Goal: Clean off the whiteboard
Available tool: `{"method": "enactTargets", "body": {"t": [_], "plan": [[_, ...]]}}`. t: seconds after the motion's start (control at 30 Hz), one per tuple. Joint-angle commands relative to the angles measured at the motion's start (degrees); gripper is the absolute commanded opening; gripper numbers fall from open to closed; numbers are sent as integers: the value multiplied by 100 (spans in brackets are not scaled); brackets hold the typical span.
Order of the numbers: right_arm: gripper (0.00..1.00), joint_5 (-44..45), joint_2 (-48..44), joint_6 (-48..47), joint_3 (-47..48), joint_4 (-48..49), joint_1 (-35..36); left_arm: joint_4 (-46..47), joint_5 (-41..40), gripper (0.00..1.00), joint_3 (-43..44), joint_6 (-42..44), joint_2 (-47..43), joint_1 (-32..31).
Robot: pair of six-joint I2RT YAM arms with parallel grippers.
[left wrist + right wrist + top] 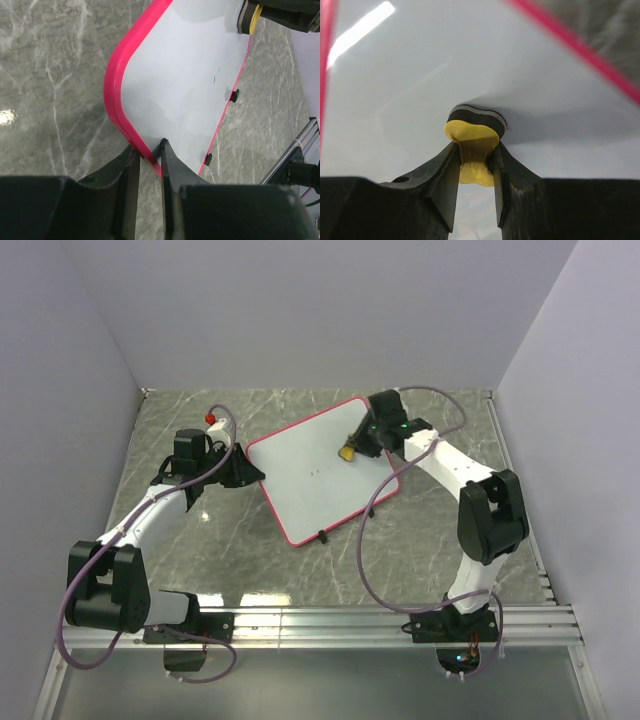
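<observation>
The whiteboard [320, 470] is held tilted above the grey marbled bench [250, 550], turned diagonally so that one rounded corner points toward the arms, and it is over the middle of the bench between the two grippers. The left gripper [150, 151] is at the board's left edge, its jaws drawn in to a narrow gap and pinching the pink rim just below a rounded corner. The right gripper [476, 150] is over the far right part of the board, its jaws clamped on the narrow waist of the yellow eraser [472, 137]. The eraser's dark felt face is pressed down against the white surface, well inside the rim. Two small black clips [233, 95] sit on the board's near right edge, apart from each other. The white surface looks almost clean; the left wrist view shows only a few faint dark specks near the middle, too small to read. A small red object [211, 418] sits on the left arm's wrist, apart from the board.
</observation>
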Motion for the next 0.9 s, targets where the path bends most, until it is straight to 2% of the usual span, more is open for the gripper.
{"method": "enactTargets", "body": {"t": [0.0,0.13,0.33,0.43,0.67,0.87], "plan": [[0,602,-275,-244,-506,-147,-542,-207,-22,0,-95,391,-1,-201],[0,532,-381,-359,-1069,29,-746,-189,-22,0,-95,373,8,-201],[0,488,-531,-210,-1141,134,-458,-163,-5,0,-77,373,70,-209],[0,567,-487,-113,-763,-6,-158,-154,-5,0,-60,373,96,-227],[0,541,-75,264,204,-252,1115,-154,-22,0,-68,391,61,-253],[0,497,645,361,916,-560,1635,-163,-75,0,-165,382,-106,-262]]}}
